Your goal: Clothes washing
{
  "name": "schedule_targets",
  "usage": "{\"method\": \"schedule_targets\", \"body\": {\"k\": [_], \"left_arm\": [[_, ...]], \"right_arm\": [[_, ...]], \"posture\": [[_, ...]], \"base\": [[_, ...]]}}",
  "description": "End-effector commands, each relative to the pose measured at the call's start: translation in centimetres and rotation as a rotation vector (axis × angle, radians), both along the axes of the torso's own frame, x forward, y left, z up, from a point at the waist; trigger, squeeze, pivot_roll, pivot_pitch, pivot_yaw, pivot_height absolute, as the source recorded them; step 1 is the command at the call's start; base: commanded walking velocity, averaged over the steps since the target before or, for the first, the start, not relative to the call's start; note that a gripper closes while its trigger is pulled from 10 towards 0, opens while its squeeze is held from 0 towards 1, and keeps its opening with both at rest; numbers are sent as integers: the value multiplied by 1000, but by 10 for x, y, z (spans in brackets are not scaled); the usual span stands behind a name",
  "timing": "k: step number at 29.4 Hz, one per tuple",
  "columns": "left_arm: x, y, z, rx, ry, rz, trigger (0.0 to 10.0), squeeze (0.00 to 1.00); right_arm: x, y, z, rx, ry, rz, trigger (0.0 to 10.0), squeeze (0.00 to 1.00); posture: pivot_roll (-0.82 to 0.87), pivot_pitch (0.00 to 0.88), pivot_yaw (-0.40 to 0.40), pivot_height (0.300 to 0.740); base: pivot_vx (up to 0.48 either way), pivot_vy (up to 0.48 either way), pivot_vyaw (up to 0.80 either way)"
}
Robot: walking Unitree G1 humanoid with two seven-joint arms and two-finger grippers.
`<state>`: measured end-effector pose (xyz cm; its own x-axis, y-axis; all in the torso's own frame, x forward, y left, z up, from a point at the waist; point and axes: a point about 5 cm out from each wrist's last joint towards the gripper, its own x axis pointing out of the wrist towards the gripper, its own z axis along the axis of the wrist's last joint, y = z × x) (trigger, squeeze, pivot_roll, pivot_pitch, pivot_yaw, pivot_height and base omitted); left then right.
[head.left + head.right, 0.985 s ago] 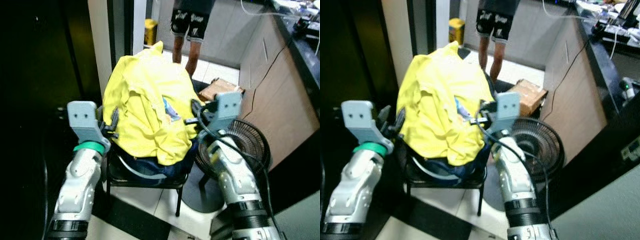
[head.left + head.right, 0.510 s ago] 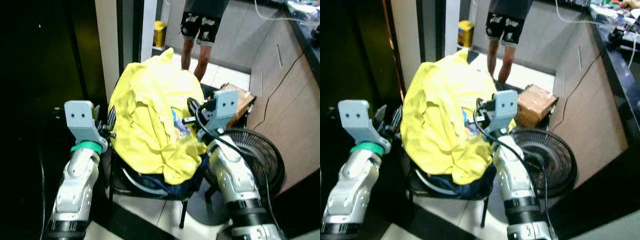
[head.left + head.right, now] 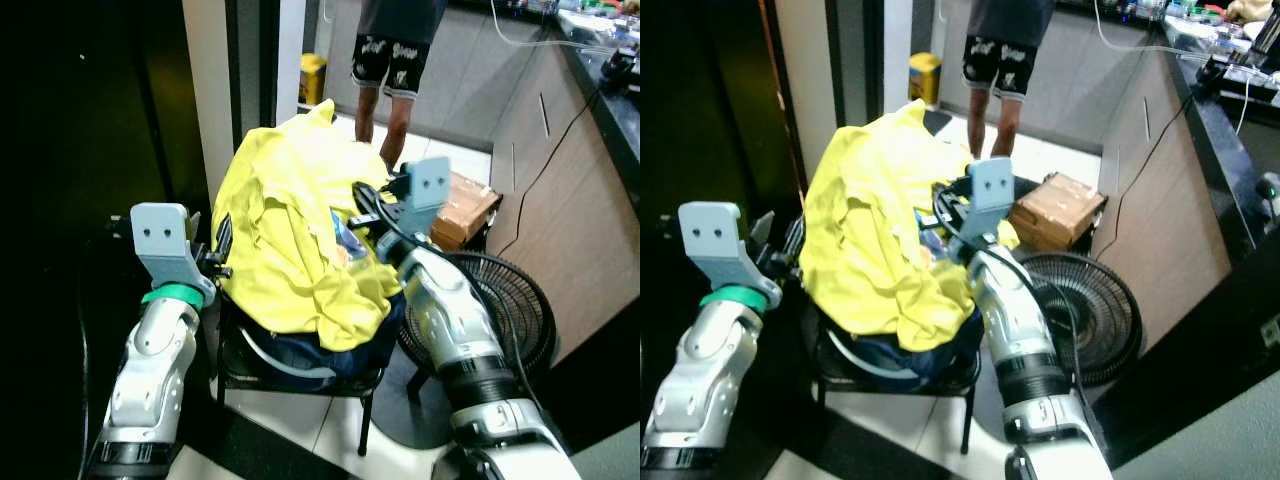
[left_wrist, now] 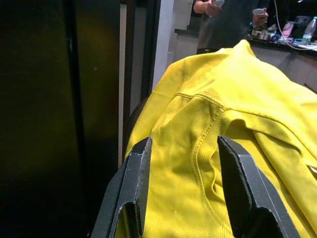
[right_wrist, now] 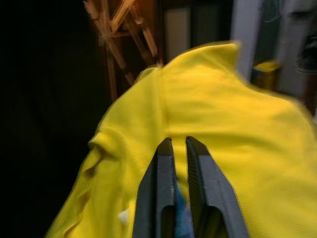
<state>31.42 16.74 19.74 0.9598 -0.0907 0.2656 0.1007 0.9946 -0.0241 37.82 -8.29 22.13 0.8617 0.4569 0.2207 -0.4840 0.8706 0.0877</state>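
A yellow garment [image 3: 290, 230] lies heaped over a black chair [image 3: 300, 375], with a dark blue garment [image 3: 330, 355] under it on the seat. My left gripper [image 3: 215, 258] is at the chair's left side, open, its fingers either side of a yellow fold [image 4: 181, 163] without touching it. My right gripper [image 3: 357, 203] reaches in from the right at the side of the heap, below its top. Its fingers [image 5: 166, 153] are shut with a thin gap, pointing at the yellow cloth [image 5: 218, 114]; I cannot tell whether they pinch any fabric.
A floor fan [image 3: 510, 310] stands right of the chair, a cardboard box [image 3: 465, 205] behind it. A person's legs [image 3: 385, 70] stand beyond the chair near a yellow container [image 3: 313, 75]. A counter [image 3: 590, 150] runs along the right; a dark door [image 3: 90, 120] is on the left.
My right gripper has moved a little left and forward, still at the right side of the yellow heap. The left arm has stayed at the chair's left. The camera has shifted a little.
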Motion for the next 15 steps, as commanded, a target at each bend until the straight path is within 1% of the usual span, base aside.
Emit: {"method": "schedule_targets", "body": {"k": [1,8,10,11,15], "left_arm": [[-2,3,-6,12,29,7,10000,0],[-5,4,-6,9,31,11,10000,0],[-5,4,-6,-3,32,9,10000,0],[-6,5,-6,-22,35,2,10000,0],[-6,6,-5,-32,36,-4,10000,0]], "right_arm": [[4,7,-6,-8,60,26,10000,1000],[8,10,-7,-18,78,12,10000,1000],[10,10,-6,-13,83,12,10000,1000],[13,12,-3,0,93,21,10000,1000],[14,13,-1,2,98,26,10000,1000]], "posture": [[103,48,-35,740],[113,56,-39,740],[113,56,-39,740],[112,65,-35,740],[110,76,-30,740]], "base": [[0,0,0],[0,0,0],[0,0,0],[0,0,0],[0,0,0]]}}
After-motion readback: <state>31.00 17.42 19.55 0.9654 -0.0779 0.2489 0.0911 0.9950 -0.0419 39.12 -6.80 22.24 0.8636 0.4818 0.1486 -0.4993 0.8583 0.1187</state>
